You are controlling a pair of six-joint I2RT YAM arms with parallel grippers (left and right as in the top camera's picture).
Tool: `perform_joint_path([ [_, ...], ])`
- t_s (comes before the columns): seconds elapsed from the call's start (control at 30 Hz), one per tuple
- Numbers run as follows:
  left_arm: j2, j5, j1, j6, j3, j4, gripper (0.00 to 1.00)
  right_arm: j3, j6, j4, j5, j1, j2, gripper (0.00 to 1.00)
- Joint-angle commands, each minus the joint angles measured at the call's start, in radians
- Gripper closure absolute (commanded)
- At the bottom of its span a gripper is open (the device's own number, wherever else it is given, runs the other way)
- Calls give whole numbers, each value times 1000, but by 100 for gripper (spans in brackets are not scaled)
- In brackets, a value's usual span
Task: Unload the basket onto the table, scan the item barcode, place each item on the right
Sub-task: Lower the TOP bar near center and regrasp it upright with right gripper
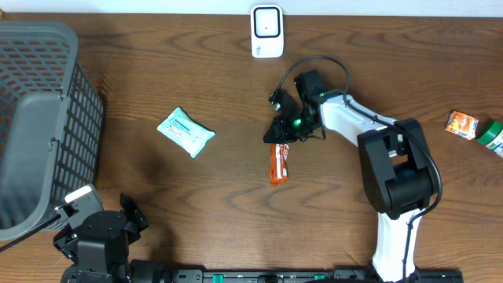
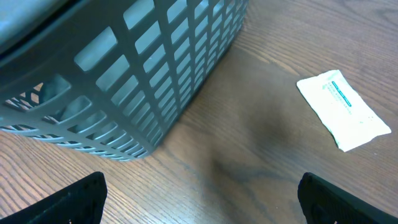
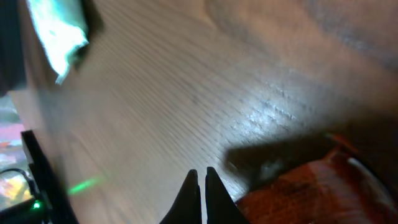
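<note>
An orange snack packet (image 1: 279,163) lies flat near the table's middle, with no barcode showing. My right gripper (image 1: 277,135) hangs just over its far end, fingers shut with nothing between them. The right wrist view has the shut gripper (image 3: 199,175) low over the wood, with the orange packet (image 3: 305,193) just to its right. A white scanner (image 1: 267,31) stands at the back edge. A pale blue-white wipes packet (image 1: 185,131) lies left of centre. My left gripper (image 1: 102,236) is at the front left, and its gripper (image 2: 202,205) stands wide open over bare wood.
A grey slatted basket (image 1: 39,118) fills the left side, close by the left gripper, and the left wrist view shows the basket (image 2: 124,74) and the wipes packet (image 2: 345,109). A small orange packet (image 1: 461,124) and a green item (image 1: 493,135) lie at the far right.
</note>
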Motion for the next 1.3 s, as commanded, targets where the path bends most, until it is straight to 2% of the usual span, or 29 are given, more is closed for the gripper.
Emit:
perform_joint_path([
  [0.0, 0, -6, 5, -5, 2, -2, 2, 94, -38, -88, 8, -14, -97, 99],
  [0.23, 0, -6, 5, -5, 2, -2, 2, 118, 20, -268, 298, -14, -185, 99],
  [0.5, 0, -6, 5, -5, 2, -3, 2, 115, 4, -255, 312, 30, -102, 99],
  [0.77, 0, -6, 5, -5, 2, -2, 2, 115, 53, -289, 371, 50, 3, 99],
  [1.03, 0, -6, 5, -5, 2, -2, 2, 209, 3, -397, 336, 43, -82, 99],
  [1.13, 0, -6, 5, -5, 2, -2, 2, 266, 6, -460, 405, 40, -129, 99],
  [1.27, 0, -6, 5, -5, 2, -2, 2, 269, 7, -459, 463, 43, -146, 99],
])
